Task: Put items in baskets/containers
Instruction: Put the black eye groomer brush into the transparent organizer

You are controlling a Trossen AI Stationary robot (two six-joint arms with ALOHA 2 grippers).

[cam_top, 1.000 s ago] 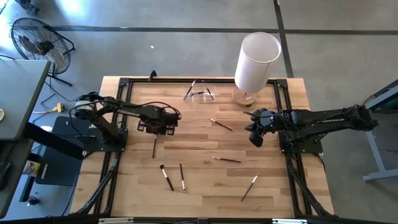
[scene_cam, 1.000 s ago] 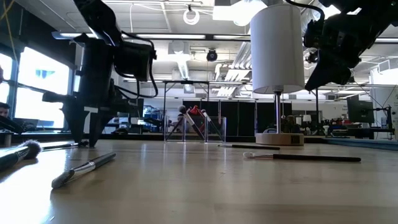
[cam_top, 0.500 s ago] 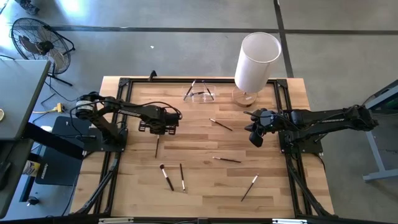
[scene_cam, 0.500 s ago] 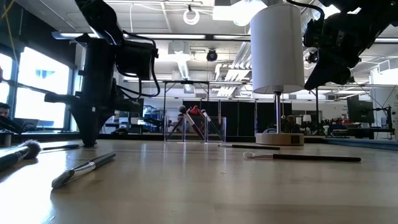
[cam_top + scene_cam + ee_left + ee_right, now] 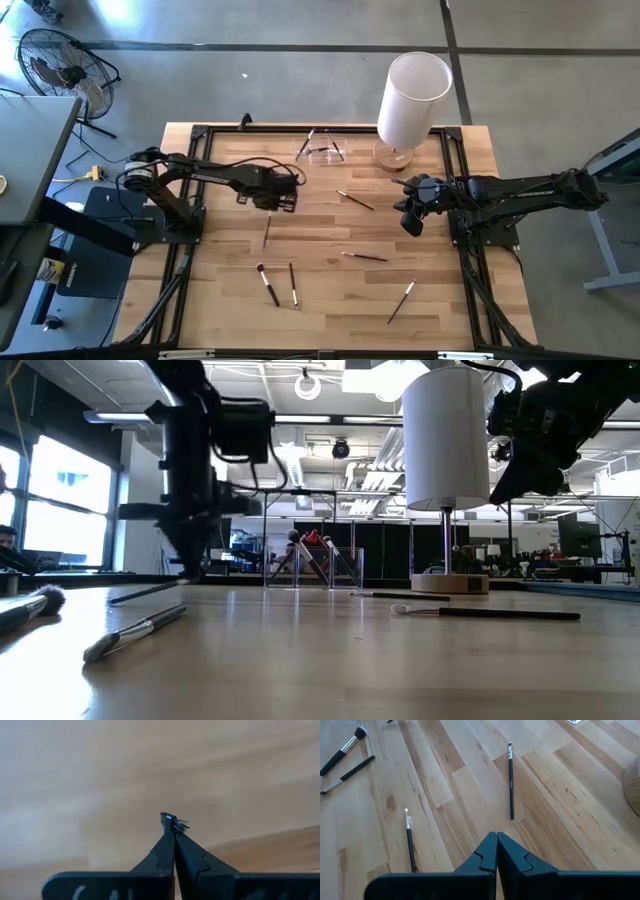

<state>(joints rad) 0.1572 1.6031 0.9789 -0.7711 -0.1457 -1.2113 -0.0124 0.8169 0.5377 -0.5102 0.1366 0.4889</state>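
Pinching a brush point(image 5: 267, 232) by its bristle end, the left gripper point(image 5: 277, 198) is held above mid-bench, handle hanging toward the near edge. The clear cup point(image 5: 321, 150) lies at the far edge, nearer this arm's reach. The right gripper point(image 5: 408, 222) is parked pressed together.

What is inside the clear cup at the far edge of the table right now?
The clear cup holds a few thin makeup brushes leaning against its walls; their exact count cannot be told. Its bottom is not discernible.
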